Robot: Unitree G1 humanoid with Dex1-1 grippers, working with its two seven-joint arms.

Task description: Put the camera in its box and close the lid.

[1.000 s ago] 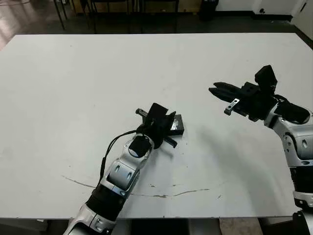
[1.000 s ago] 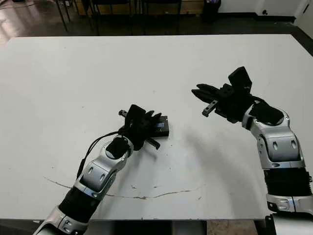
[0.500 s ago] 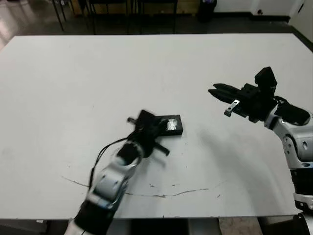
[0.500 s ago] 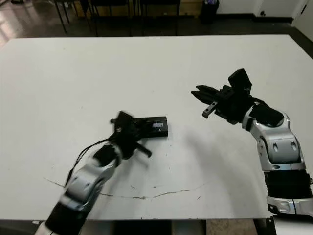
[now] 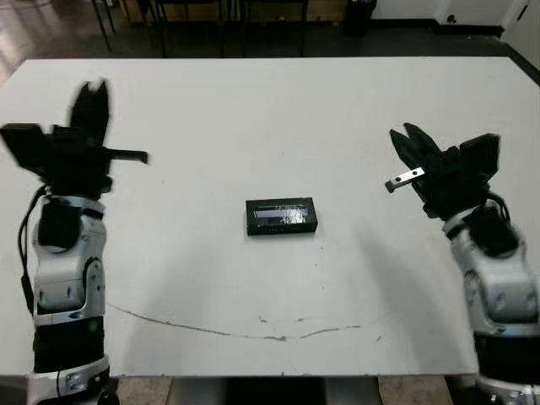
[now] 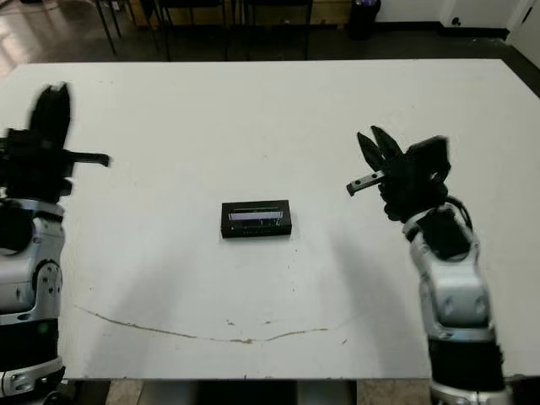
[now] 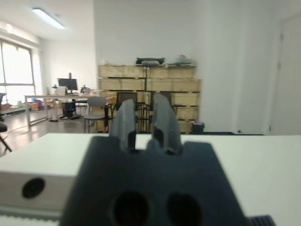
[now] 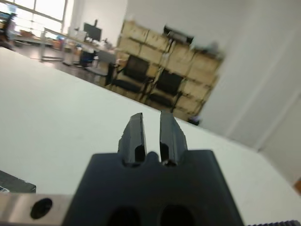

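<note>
The box lies flat at the middle of the white table, with the windowed lid sitting on top of it. The camera itself is hidden from view. My left gripper is raised at the far left, well away from the box, with its fingers pointing up, close together and holding nothing. On the right side my right gripper is also lifted, and its fingers are together and empty. A corner of the box shows in the right wrist view.
A thin dark scratch runs across the table near its front edge. Chairs and table legs stand beyond the far edge. Bare table surface surrounds the box on all sides.
My left arm has left the box, swung far to the left and risen. My right gripper has tilted upward and drawn back a little to the right. The box stays in place.
</note>
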